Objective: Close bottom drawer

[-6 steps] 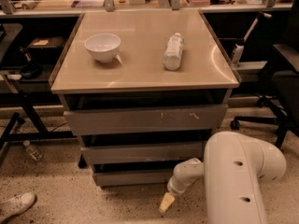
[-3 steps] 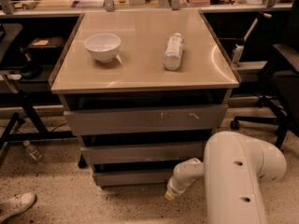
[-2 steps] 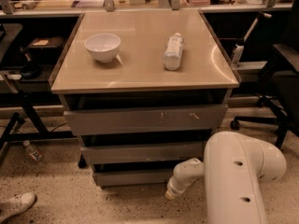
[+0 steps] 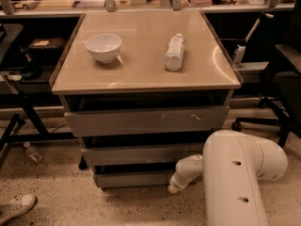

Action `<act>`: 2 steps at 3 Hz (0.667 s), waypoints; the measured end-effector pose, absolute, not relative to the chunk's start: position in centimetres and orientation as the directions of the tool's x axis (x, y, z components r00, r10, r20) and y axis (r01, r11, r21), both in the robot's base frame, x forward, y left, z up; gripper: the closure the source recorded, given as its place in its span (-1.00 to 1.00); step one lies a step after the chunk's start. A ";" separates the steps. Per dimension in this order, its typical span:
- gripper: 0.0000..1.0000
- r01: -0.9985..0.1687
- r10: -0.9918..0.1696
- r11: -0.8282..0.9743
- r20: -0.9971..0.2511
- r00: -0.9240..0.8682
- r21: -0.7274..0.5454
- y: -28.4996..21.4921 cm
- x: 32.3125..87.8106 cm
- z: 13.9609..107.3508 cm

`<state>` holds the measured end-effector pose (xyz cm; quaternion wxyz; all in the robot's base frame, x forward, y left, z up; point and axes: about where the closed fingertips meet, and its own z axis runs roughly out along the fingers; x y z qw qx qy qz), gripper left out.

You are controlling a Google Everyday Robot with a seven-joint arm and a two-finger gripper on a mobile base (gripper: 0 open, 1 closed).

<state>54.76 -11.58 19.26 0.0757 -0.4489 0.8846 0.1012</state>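
The bottom drawer [image 4: 134, 179] is the narrowest of three grey-brown fronts, low under the tan-topped cabinet [image 4: 146, 74]. Its flat front sits a little in front of the cabinet, with a dark gap above it. My gripper [image 4: 173, 187] is at the end of the white arm [image 4: 235, 173], down at the right end of the bottom drawer's front, touching or almost touching it. The mid-width drawer front [image 4: 141, 154] and the widest, scratched front [image 4: 146, 119] lie above.
A white bowl [image 4: 103, 46] and a lying plastic bottle [image 4: 174, 52] rest on the cabinet top. A chair base [image 4: 263, 119] stands to the right. A small bottle [image 4: 32, 152] and a shoe [image 4: 16, 207] lie on the speckled floor at left. Desks run behind.
My gripper has moved in toward the bottom drawer's right end. The drawer front looks no further in than before.
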 end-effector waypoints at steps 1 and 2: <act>1.00 -0.806 -0.777 0.585 -0.221 -0.590 0.096 -11.6 56.4 19.3; 1.00 -0.807 -0.778 0.585 -0.223 -0.587 0.084 -11.4 57.9 19.2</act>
